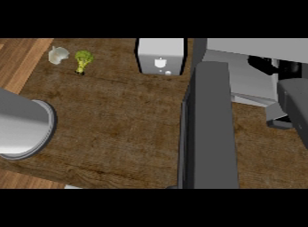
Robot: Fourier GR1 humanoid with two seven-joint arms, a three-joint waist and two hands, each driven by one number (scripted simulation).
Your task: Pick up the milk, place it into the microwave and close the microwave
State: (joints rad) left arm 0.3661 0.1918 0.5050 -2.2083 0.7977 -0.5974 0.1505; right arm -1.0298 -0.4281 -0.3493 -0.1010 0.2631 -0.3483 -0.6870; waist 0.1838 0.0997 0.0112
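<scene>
Forearms enter from both sides: left forearm (pixel 15 124), a broad grey cylinder, crosses the left edge over the bench (pixel 117 119), cut off so its hand never shows. Right forearm (pixel 303 111) reaches up along the right edge toward the open microwave (pixel 248 75); right hand (pixel 264 63) shows only as a dark shape inside the cavity, whether clenched or released impossible to tell. Microwave door (pixel 208 128) stands swung open, seen edge-on as a tall grey slab. A toaster stands upright at the bench's far edge, just left of the microwave, untouched. Broccoli (pixel 83 60) and a pale garlic-like object (pixel 58 55) lie at the far left, well apart from the toaster.
</scene>
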